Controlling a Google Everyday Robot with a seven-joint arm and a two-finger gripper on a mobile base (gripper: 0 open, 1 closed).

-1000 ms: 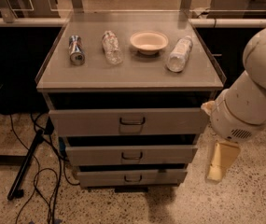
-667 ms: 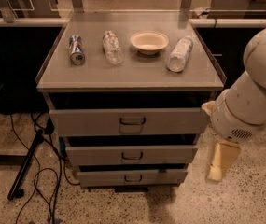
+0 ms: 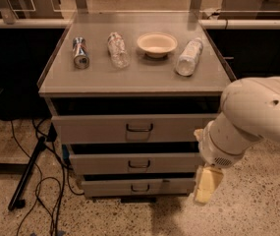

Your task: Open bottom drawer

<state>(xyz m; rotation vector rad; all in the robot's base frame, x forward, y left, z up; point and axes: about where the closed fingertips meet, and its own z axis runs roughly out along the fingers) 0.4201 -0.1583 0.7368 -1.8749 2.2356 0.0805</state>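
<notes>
- the grey cabinet (image 3: 139, 78) fills the middle of my view, its flat top facing the camera and its three drawers stacked below.
- the white arm (image 3: 257, 117) comes in from the right edge and bends down beside the cabinet's right front corner.
- the top drawer (image 3: 95, 129) is the tallest front, with a dark gap above it.
- the middle drawer (image 3: 100, 163) sits under it, also with a dark strip along its upper edge.
- the bottom drawer (image 3: 105, 187) is the lowest and narrowest front, just above the floor; its small loop handle (image 3: 140, 188) is centred, and a thin dark gap runs above the front.
- the gripper (image 3: 204, 194) hangs cream-coloured from the arm's end, pointing down, just right of the bottom drawer's front and level with it, not touching the handle; it is fully open.
- a black pole (image 3: 27, 173) leans on the speckled floor left of the cabinet, with cables (image 3: 56, 200) trailing beside it.
- a white bottle (image 3: 189, 57) lies on the top at the right.
- a clear bottle (image 3: 118, 49) lies left of centre.
- a bowl (image 3: 156, 44) stands upright between the two bottles.
- a can (image 3: 80, 52) lies on its side at the far left of the row.
</notes>
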